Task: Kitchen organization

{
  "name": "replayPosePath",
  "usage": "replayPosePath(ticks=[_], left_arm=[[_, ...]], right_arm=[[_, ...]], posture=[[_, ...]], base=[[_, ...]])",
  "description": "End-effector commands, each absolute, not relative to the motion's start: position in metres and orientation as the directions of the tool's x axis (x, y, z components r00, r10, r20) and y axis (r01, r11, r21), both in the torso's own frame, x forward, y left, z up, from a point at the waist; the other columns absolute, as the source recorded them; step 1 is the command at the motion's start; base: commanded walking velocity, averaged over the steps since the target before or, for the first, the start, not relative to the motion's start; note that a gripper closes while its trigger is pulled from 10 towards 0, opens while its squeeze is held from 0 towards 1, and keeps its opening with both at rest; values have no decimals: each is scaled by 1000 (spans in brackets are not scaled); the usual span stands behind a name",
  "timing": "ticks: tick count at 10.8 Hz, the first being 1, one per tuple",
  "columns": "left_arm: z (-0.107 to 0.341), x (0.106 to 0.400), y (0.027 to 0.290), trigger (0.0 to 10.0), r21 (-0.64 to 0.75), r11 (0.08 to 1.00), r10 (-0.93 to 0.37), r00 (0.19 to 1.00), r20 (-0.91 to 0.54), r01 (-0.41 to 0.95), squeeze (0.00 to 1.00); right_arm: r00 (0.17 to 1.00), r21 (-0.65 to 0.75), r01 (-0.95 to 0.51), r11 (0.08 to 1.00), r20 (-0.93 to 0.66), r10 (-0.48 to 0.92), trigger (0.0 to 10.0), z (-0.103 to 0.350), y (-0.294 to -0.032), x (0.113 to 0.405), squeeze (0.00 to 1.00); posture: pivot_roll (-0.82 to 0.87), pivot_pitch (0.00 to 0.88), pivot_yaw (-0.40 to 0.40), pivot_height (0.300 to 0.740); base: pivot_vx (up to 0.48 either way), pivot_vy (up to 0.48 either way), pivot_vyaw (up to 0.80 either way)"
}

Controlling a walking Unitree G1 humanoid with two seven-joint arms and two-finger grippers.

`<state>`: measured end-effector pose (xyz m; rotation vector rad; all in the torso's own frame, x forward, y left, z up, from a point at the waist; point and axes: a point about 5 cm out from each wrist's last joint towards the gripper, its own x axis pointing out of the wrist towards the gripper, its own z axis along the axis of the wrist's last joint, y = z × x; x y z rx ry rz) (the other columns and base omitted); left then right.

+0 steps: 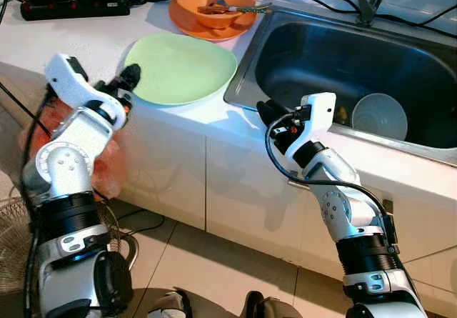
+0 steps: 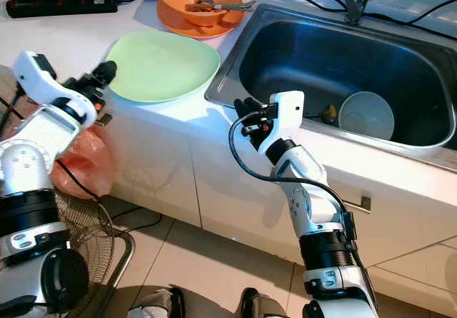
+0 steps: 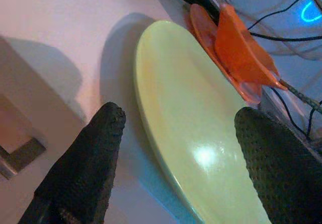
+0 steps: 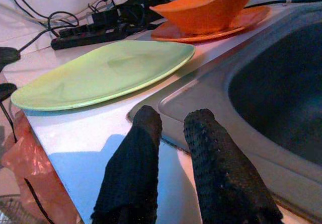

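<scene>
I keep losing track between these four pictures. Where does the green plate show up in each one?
Left eye view: green plate on the counter, upper centre-left, before the left gripper.
Right eye view: upper left.
Left wrist view: across the middle, between the two open black fingers.
Right wrist view: left half, beyond the fingertips.
Shared landmark: the orange bowl, just behind the plate.
</scene>
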<state>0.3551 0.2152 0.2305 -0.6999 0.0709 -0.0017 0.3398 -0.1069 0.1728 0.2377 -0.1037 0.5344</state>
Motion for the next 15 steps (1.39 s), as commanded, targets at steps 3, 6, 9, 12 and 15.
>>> replayPosePath(ticks=[3,6,9,12,15], left_arm=[[231,360,202,10000,-672,741,-53,994,-94,-24,0],[228,367,184,10000,-697,717,-87,991,-101,-8,0],[230,374,169,10000,-716,698,-117,989,-94,15,0],[228,377,157,9961,-742,670,-142,985,-99,22,0],[226,383,151,10000,-771,637,-140,985,-103,10,0]], right_arm=[[864,199,-503,841,148,481,10000,173,-110,338,0],[863,194,-504,841,151,482,10000,174,-110,338,0],[862,193,-505,841,151,483,10000,175,-110,337,0],[863,194,-504,842,149,482,10000,175,-110,337,0],[865,196,-501,843,146,480,10000,175,-111,337,0]], posture=[[40,155,-31,740],[29,146,-31,740],[22,142,-29,740],[18,149,-31,740],[14,151,-31,740]], base=[[0,0,0],[0,0,0],[0,0,0],[0,0,0],[0,0,0]])
